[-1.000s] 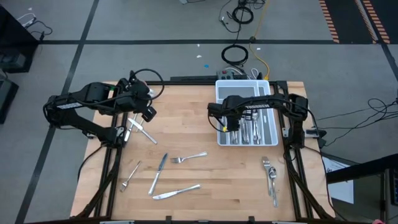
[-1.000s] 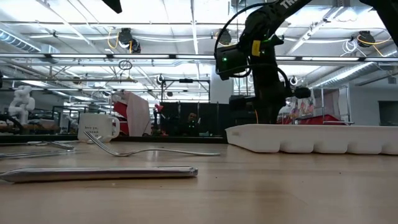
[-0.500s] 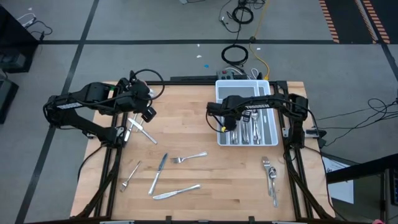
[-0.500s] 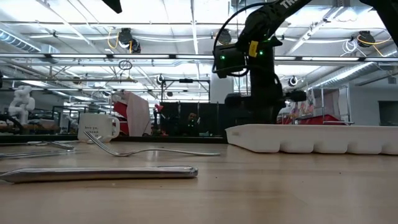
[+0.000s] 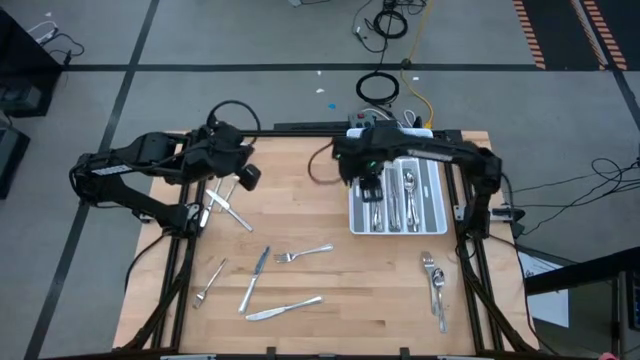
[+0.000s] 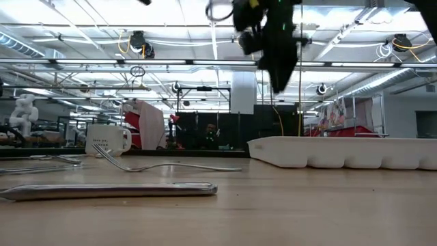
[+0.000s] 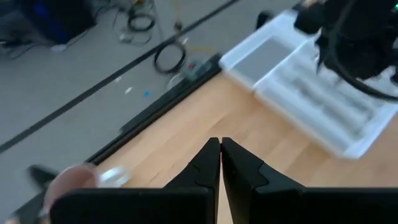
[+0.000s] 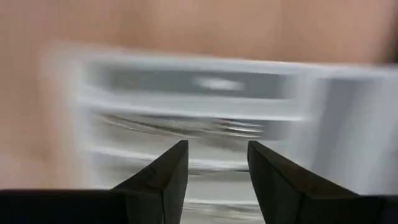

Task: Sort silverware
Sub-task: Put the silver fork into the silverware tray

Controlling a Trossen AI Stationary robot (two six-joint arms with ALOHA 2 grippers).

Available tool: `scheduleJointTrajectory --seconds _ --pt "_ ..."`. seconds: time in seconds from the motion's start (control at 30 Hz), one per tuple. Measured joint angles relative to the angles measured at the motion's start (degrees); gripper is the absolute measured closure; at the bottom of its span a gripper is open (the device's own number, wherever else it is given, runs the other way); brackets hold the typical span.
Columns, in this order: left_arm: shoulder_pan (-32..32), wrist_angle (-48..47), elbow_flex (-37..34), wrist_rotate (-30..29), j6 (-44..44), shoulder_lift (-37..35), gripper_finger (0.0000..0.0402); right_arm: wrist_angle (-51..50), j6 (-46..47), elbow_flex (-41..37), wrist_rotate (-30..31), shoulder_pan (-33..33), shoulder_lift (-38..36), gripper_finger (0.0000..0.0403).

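The right gripper (image 8: 217,180), jaws parted and empty, hangs over the tray (image 5: 435,205) by the table's far edge, lifting away after letting go of silverware (image 5: 392,200) there; the left gripper (image 7: 220,163) waits pinched closed.

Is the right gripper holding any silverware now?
No, the right gripper is open above the tray, with nothing between its fingers.

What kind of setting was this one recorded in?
Most likely a robotics lab or workshop hall: the wooden table stands on a grey floor marked with tape lines, loose cables lie beside it, and the low view shows bare ceiling trusses with strip lights.
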Motion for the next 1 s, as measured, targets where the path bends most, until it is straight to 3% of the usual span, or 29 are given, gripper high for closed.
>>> scheduleJointTrajectory --seconds 0.07,0.1,0.27,0.43,0.53,0.6,0.73,1.0 --pt "0.0 3.9 0.0 0.0 1.4 0.1 0.0377 -1.3 9.9 0.0 -10.1 0.1 -2.9 0.0247" --pt "0.0 5.6 -0.1 0.0 2.5 0.4 0.0377 -1.5 13.4 -1.3 -11.8 0.8 -5.0 0.0248" --pt "0.7 12.7 -2.1 2.4 5.0 1.7 0.0377 -3.9 27.6 -15.7 -11.5 8.2 -18.6 0.0255" --pt "1.0 18.7 -5.7 6.6 6.5 4.6 0.0377 3.7 65.5 -35.5 -10.5 20.1 -36.3 0.0256" --pt "1.0 21.1 -6.6 8.0 7.1 7.2 0.0377 11.3 86.2 -44.3 -10.4 28.1 -42.8 0.0254" --pt "1.0 21.8 -6.6 8.2 7.1 8.8 0.0377 17.0 95.9 -48.4 -9.7 32.8 -44.2 0.0253" --pt "1.4 22.9 -6.6 8.3 7.3 11.2 0.0377 23.1 105.4 -53.2 -10.4 39.7 -40.7 0.0253" --pt "3.7 22.2 -6.6 11.4 7.3 11.4 0.0377 23.7 108.5 -53.4 -10.7 45.3 -31.6 0.0249"
